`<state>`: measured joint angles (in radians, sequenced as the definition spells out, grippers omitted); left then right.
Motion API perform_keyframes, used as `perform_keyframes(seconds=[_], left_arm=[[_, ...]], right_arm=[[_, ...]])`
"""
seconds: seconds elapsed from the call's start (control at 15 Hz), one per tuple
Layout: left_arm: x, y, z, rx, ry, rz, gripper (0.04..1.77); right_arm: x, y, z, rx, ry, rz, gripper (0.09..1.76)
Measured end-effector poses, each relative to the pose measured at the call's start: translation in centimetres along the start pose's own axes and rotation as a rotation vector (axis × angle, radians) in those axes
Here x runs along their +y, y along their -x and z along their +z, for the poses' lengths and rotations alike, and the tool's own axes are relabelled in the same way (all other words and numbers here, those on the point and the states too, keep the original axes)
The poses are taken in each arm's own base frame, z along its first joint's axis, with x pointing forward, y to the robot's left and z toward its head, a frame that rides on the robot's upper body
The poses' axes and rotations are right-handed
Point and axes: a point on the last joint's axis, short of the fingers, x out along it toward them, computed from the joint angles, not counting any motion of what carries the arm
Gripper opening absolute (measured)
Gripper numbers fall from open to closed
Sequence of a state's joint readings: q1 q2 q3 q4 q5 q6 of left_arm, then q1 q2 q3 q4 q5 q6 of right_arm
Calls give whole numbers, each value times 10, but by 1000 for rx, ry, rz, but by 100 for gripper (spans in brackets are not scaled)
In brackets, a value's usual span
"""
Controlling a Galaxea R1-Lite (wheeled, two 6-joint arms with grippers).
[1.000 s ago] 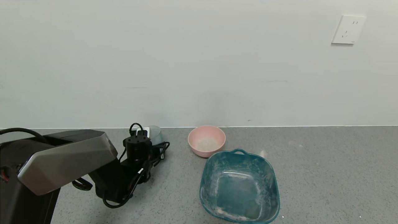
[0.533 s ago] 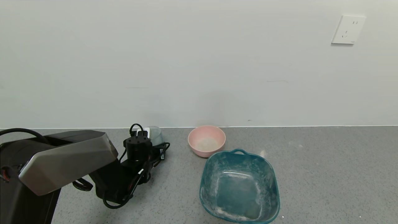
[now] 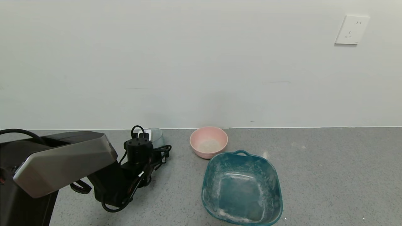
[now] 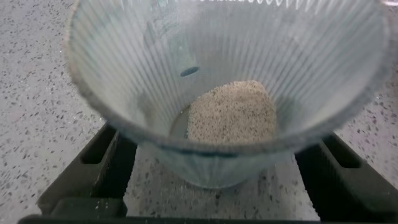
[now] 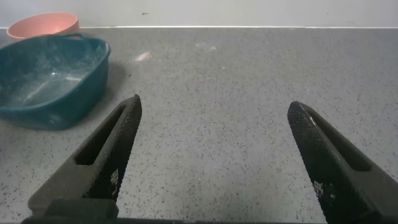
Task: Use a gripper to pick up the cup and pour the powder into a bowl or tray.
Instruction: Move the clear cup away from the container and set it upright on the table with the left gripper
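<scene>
The cup point(image 3: 156, 137), a clear ribbed glass, stands on the grey counter near the wall, left of the pink bowl point(image 3: 204, 153). In the left wrist view the cup point(image 4: 230, 37) fills the frame, with a heap of whitish-grey powder point(image 4: 231, 112) at its bottom. My left gripper point(image 3: 153, 146) is at the cup. Its black fingers point(image 4: 106, 158) stand wide on either side of the glass point(image 4: 214, 180), open, with a gap to the cup's base. The pink bowl holds a little pale powder point(image 3: 209, 146). My right gripper point(image 5: 211, 155) is open and empty above bare counter; it does not show in the head view.
A teal tub point(image 3: 241, 153) with handles and white residue sits in front of the pink bowl, and shows in the right wrist view point(image 5: 56, 93) with the bowl point(image 5: 43, 25) behind it. The wall runs close behind the cup. A wall socket point(image 3: 351, 29) is at upper right.
My left arm has shifted very slightly to the left. The cup, bowl and tub have not moved.
</scene>
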<state>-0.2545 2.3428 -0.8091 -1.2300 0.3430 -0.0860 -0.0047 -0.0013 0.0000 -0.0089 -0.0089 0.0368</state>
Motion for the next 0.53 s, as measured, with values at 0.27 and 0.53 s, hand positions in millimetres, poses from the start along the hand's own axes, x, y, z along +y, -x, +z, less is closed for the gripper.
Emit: perform_keyframes(seconds=[0.27, 0.53], left_arm=[[7, 24, 16, 32, -18, -9, 163], [17, 62, 52, 42, -22, -12, 167]], right_arm=[[0, 0, 0, 0, 0, 0, 171], [0, 0, 0, 0, 0, -1, 171]])
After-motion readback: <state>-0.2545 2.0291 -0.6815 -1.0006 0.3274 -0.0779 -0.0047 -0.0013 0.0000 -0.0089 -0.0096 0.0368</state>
